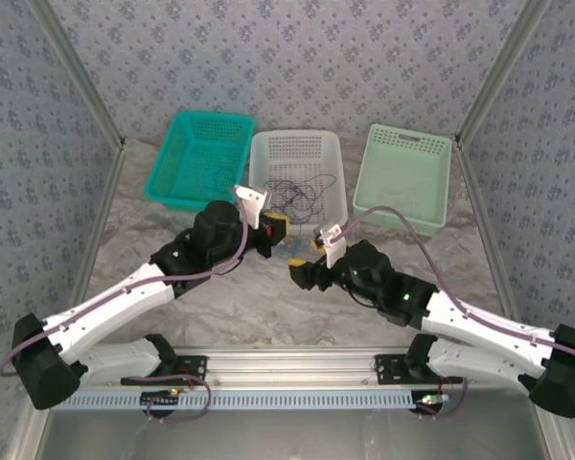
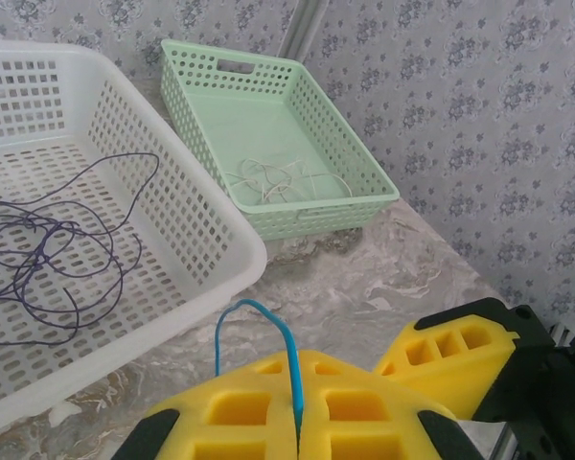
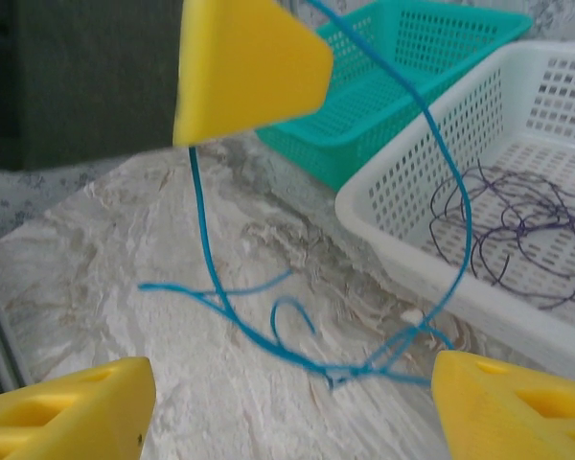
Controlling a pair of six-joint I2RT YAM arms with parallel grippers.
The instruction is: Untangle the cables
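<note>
A thin blue cable [image 2: 257, 309] hangs in the air above the marble table from my left gripper [image 2: 300, 414], whose yellow fingers are shut on it. From the right wrist, that cable [image 3: 268, 335] hangs from the left gripper's finger [image 3: 244, 62] and dangles in loose loops above the table. My right gripper [image 3: 287, 412] hovers high beside those loops, open, nothing between its fingers [image 3: 67, 407]. Dark purple cables [image 2: 48, 249] lie tangled in the white basket [image 2: 211, 192]. From above, both grippers [image 1: 278, 230] [image 1: 302, 266] meet in front of that basket [image 1: 259, 168].
A teal basket [image 1: 177, 144] stands back left and a pale green basket [image 1: 364, 182] back right, the green one holding pale thin wires [image 2: 268, 182]. The white basket's rim [image 3: 412, 192] lies close beyond the blue loops. Patterned walls enclose the table.
</note>
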